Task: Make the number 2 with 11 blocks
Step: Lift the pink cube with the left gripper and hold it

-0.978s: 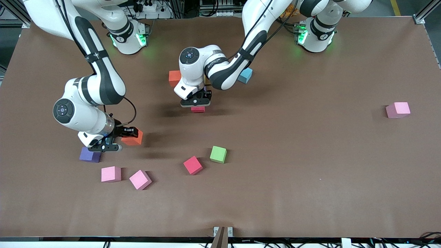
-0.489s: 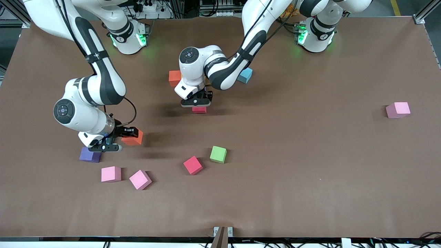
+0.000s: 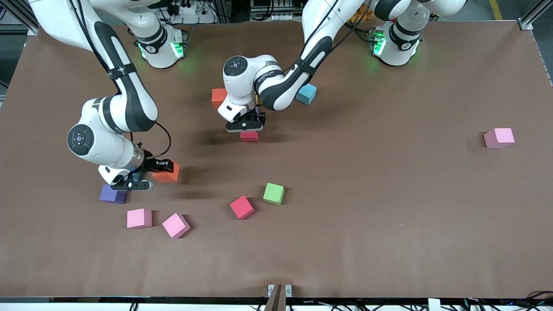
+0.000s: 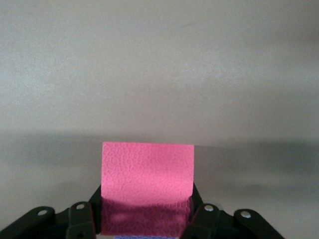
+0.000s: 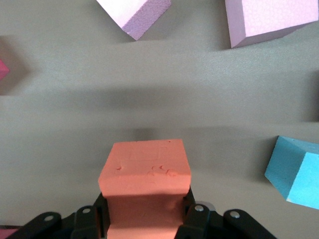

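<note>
The brown surface (image 3: 389,224) lies mostly bare toward the left arm's end. The left pincer (image 3: 245,126) grips a red block (image 3: 249,136) near the middle; the right pincer (image 3: 137,181) grips an orange block (image 3: 167,172) above scattered blocks. No writing legible.

The left gripper (image 3: 245,128), clamped on a red block (image 3: 249,136), now sits slightly lower than a second ago.
</note>
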`<control>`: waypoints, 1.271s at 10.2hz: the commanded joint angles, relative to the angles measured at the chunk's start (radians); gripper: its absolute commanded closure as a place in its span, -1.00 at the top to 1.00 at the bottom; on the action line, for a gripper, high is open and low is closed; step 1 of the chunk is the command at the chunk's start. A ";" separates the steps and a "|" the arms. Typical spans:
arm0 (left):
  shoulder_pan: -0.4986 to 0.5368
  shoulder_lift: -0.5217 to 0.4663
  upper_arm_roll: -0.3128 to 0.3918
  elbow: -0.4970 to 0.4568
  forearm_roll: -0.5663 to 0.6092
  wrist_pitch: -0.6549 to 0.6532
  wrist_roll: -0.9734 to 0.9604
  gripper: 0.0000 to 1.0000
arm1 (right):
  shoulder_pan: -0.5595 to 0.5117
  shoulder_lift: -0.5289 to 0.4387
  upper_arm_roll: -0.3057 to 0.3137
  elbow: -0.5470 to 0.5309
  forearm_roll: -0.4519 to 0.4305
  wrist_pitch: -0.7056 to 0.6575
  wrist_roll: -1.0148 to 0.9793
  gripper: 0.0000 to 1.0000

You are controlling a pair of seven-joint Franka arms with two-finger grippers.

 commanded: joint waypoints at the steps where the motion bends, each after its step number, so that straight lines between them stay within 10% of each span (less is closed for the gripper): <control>1: -0.003 -0.020 0.000 -0.014 0.031 0.003 -0.036 -1.00 | 0.003 0.015 0.001 0.022 0.010 -0.002 0.015 -1.00; 6: -0.016 -0.021 0.000 -0.017 0.035 0.002 -0.036 -1.00 | 0.023 0.015 0.001 0.022 0.012 -0.001 0.050 -1.00; 9: -0.017 -0.026 0.000 -0.020 0.035 0.002 -0.038 -0.36 | 0.023 0.015 0.001 0.022 0.010 -0.001 0.050 -1.00; 13: -0.017 -0.026 0.000 -0.021 0.034 0.002 -0.039 -0.04 | 0.020 0.021 0.001 0.022 0.014 -0.001 0.085 -1.00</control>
